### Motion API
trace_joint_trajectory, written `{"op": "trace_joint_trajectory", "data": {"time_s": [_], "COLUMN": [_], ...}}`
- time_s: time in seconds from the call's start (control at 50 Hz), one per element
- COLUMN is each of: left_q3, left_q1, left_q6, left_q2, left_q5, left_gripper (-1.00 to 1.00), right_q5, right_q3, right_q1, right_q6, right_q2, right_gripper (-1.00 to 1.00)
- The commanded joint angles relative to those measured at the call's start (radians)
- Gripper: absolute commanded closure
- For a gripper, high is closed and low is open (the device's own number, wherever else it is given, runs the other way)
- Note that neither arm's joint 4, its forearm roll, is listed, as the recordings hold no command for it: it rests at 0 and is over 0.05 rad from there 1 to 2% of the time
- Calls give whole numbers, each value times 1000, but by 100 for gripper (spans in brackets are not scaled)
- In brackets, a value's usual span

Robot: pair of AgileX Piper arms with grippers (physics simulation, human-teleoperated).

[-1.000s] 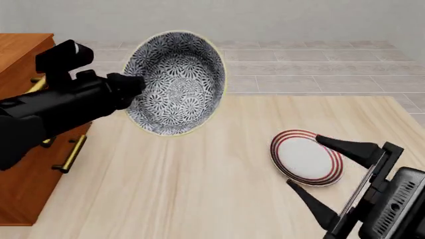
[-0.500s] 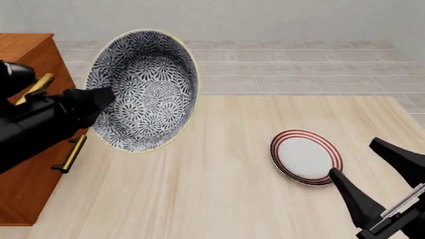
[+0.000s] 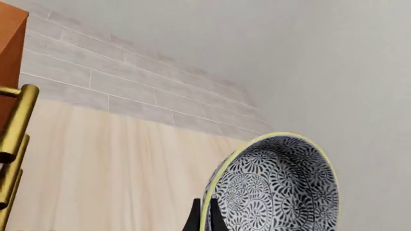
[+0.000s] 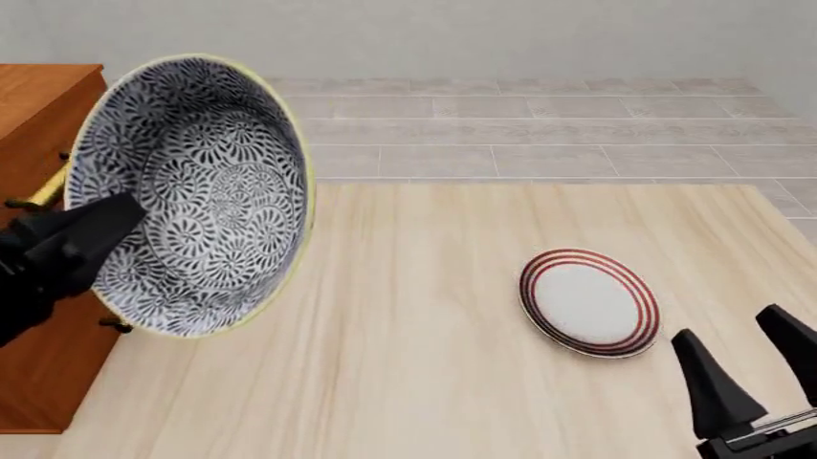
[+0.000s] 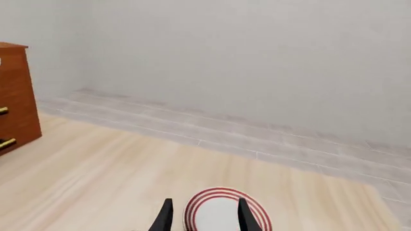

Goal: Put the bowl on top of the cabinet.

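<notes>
The bowl point(image 4: 191, 191), black-and-white floral with a cream rim, hangs in the air tipped on its side, its inside facing the front camera. My left gripper point(image 4: 109, 225) is shut on its rim, one finger lying inside the bowl. In the left wrist view the fingers point(image 3: 194, 219) pinch the rim of the bowl point(image 3: 276, 187). The bowl overlaps the right edge of the reddish-brown cabinet point(image 4: 38, 124) at the left, whose top is bare. My right gripper point(image 4: 747, 368) stands open at the lower right, empty.
A flat white plate with red rings point(image 4: 587, 301) lies on the table point(image 4: 422, 363) right of centre, just ahead of the right gripper point(image 5: 205, 219). Brass handles point(image 3: 16, 125) stick out from the cabinet's drawer fronts. A tiled floor lies beyond the table's far edge.
The left arm has carried the bowl leftward toward the cabinet and nearer the camera. The right gripper has drawn back from the plate toward the lower right corner.
</notes>
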State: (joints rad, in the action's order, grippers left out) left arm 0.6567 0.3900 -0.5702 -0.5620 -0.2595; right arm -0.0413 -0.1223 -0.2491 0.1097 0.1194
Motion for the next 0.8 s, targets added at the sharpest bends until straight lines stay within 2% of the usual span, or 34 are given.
{"op": "trace_joint_trajectory", "data": {"time_s": [0.02, 0.16, 0.3, 0.38, 0.42, 0.44, 0.48, 0.8], "left_q3": [-44, -71, -89, -104, -103, -105, -105, -134], "left_q1": [-14, -18, -19, -27, -30, -32, -31, -21], "left_q6": [7, -18, -28, -34, -33, -41, -40, -29], "left_q2": [118, 157, 176, 182, 181, 186, 188, 167], "left_q5": [-12, 8, 13, 31, 34, 37, 38, 68], "left_gripper": [100, 100, 100, 100, 100, 100, 100, 100], "right_q5": [-62, -117, -131, -158, -135, -127, -123, -122], "right_q3": [69, 111, 122, 122, 122, 122, 122, 122], "right_q1": [76, 94, 107, 123, 121, 124, 122, 122], "right_q6": [-42, -46, -55, -71, -94, -123, -106, -107], "right_q2": [2, 41, 55, 96, 62, 54, 50, 50], "right_gripper": [-100, -100, -100, -100, -100, -100, -100, -100]}}
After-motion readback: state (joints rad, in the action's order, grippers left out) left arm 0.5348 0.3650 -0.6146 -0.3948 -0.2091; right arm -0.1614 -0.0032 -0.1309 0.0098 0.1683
